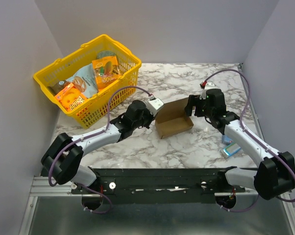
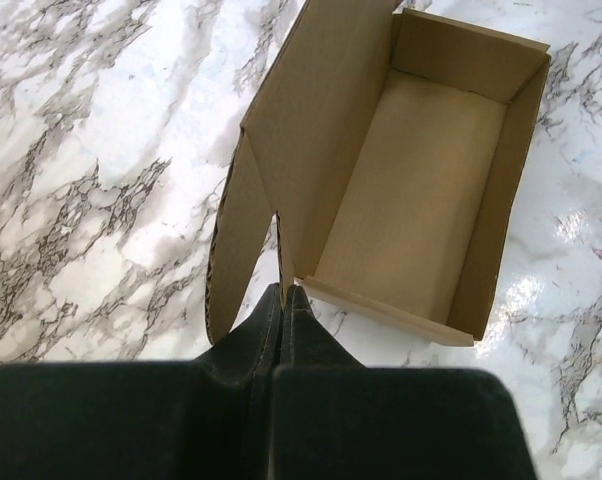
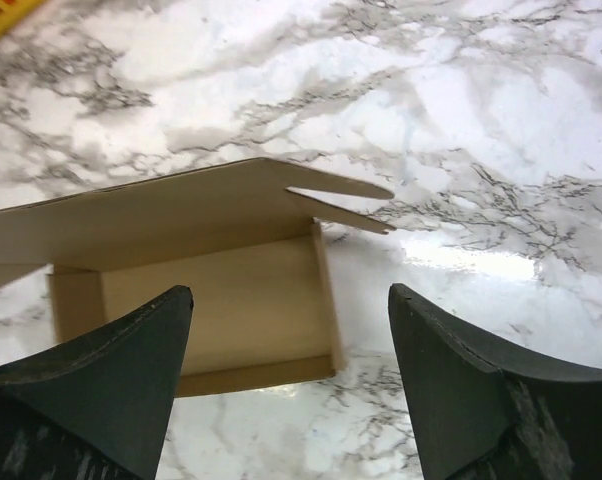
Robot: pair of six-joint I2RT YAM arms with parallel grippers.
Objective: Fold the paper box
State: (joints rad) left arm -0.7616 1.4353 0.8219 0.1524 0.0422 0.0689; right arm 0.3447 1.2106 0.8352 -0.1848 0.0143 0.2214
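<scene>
The brown paper box (image 1: 173, 120) lies open on the marble table between both arms, its tray walls up and its lid flap raised at the back. In the left wrist view the paper box (image 2: 411, 200) fills the upper right, and my left gripper (image 2: 284, 290) is shut on a thin cardboard edge at the near left corner. From above, the left gripper (image 1: 155, 113) meets the box's left end. My right gripper (image 1: 190, 108) hovers at the box's right end. Its jaws (image 3: 291, 292) stand wide open over the paper box (image 3: 211, 300), holding nothing.
A yellow basket (image 1: 49, 78) with colourful snack packs stands at the back left. A small blue packet (image 1: 231, 150) lies on the table by the right arm. Grey walls close in the table on three sides.
</scene>
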